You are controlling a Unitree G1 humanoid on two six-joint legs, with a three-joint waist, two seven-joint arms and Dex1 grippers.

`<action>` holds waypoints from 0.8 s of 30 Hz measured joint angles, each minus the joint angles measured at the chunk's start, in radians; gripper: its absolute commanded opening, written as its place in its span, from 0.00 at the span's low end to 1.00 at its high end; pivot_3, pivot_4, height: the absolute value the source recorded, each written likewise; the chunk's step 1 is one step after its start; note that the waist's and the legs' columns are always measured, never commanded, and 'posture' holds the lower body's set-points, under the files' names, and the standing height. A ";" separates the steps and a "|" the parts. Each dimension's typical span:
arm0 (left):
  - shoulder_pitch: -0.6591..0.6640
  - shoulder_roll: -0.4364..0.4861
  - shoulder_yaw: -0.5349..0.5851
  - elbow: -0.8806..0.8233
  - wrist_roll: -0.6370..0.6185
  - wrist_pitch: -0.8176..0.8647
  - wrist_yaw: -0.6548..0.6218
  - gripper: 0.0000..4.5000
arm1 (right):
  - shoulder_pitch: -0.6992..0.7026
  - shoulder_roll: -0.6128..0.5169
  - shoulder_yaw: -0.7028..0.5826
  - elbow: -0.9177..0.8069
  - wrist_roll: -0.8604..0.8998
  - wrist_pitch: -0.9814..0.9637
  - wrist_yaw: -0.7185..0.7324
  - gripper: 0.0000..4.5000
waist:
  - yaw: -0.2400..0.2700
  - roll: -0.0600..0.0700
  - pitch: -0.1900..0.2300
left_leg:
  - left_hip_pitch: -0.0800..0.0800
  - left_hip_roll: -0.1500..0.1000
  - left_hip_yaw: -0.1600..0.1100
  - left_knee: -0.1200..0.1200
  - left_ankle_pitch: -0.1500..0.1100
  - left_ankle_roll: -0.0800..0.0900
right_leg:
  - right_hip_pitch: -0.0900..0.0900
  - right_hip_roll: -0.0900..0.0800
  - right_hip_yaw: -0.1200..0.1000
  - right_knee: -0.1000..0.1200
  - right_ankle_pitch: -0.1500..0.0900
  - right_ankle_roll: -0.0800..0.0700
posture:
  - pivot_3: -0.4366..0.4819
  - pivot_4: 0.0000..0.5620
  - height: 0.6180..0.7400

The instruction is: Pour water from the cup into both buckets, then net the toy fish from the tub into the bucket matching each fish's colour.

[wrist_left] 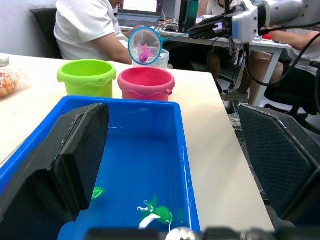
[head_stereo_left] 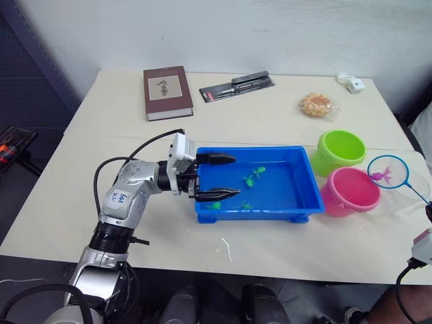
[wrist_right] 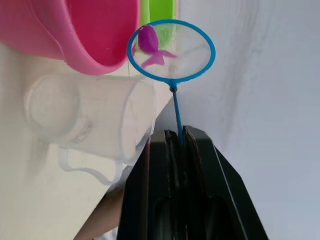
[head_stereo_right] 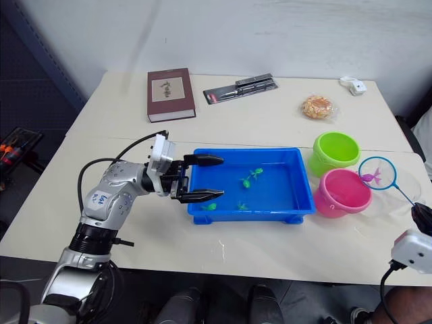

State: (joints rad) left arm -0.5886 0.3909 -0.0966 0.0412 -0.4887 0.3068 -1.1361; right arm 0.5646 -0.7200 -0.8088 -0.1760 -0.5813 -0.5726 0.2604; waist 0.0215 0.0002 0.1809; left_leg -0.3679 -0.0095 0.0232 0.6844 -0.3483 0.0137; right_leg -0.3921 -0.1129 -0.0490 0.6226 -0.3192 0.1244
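The right gripper pinches the thin stick of the round blue-rimmed net, with a tiny pink plastic fish inside, beside the small pink plastic bucket. The left gripper is spread wide over the shallow blue plastic tub.

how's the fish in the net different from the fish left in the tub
The fish in the net is pink; the fish in the tub are green. The pink one hangs in the net, held by the right hand beside the pink bucket; the green ones lie in the blue tub, below the open fingers of the left hand. All are tiny toy fish.
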 measured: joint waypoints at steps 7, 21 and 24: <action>0.005 -0.001 0.000 -0.014 0.000 0.001 0.015 0.98 | -0.003 0.039 0.048 0.009 -0.200 0.020 -0.225 0.00 | -0.001 0.000 0.000 | 0.000 0.000 0.000 0.000 0.000 0.000 | 0.000 0.000 0.000 0.000 0.000 0.000 | 0.48 0.27 0.99; 0.030 0.052 0.009 -0.031 0.000 0.020 0.015 0.98 | -0.056 0.023 0.120 -0.109 0.265 0.211 -0.024 0.00 | -0.016 0.001 0.000 | 0.001 0.002 0.000 0.000 0.000 0.000 | 0.000 0.001 0.000 0.004 0.000 0.000 | 0.48 0.27 0.99; 0.038 0.109 0.038 -0.023 0.002 0.020 0.002 0.98 | -0.108 -0.054 0.148 -0.222 0.620 0.378 0.189 0.00 | -0.026 0.001 0.000 | 0.002 0.003 0.000 0.000 0.000 0.000 | 0.002 0.002 0.000 0.005 0.000 0.000 | 0.48 0.27 0.99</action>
State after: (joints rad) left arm -0.5504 0.4995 -0.0583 0.0179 -0.4864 0.3263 -1.1341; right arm 0.4562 -0.7742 -0.6607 -0.3979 0.0387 -0.1943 0.4489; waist -0.0045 0.0010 0.1805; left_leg -0.3663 -0.0067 0.0228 0.6844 -0.3482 0.0137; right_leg -0.3906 -0.1113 -0.0490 0.6274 -0.3192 0.1242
